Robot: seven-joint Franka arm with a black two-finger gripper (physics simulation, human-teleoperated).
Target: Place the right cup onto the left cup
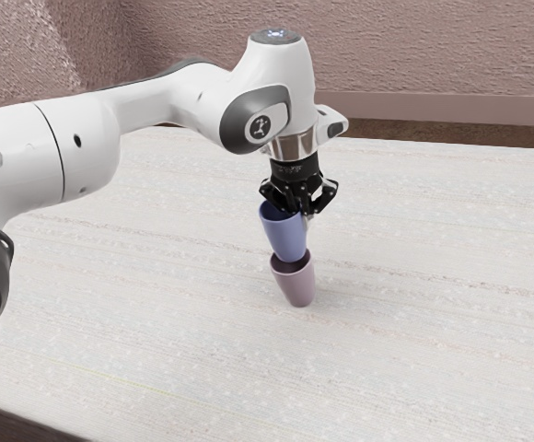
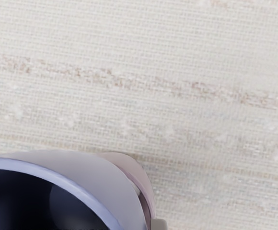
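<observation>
- Checking progress: the blue cup [image 1: 285,237] is off the tabletop [image 1: 138,295] and lined up over the pink cup [image 1: 295,287], its base at the lower cup's mouth. Pick-up and carry count as done; I take the blue one to be the cup to place.
- Jaws: closed on the blue cup's wall near the rim, with the arm [image 1: 147,110] reaching over from the exterior view's left and the hand pointing down.
- Left to do, by my reading: lower the last little way until the base seats, let go, then lift clear. Release is not done.
- Seating: uncertain. Cannot tell whether the two cups touch or how far the base has entered.
- Container 1, blue cup: mouth up, leaning slightly. Dark interior in the wrist view; no contents seen in the visible part, deeper part too dark to judge.
- Container 2, pink cup: mouth up on the tabletop, directly beneath. The blue base covers part of its opening; a dark gap shows between the blue wall and the pink rim. Contents cannot be determined.
- Risk noted: given the lean, the base could catch on the pink rim and tip the lower cup. Straightening during descent seems advisable.
</observation>
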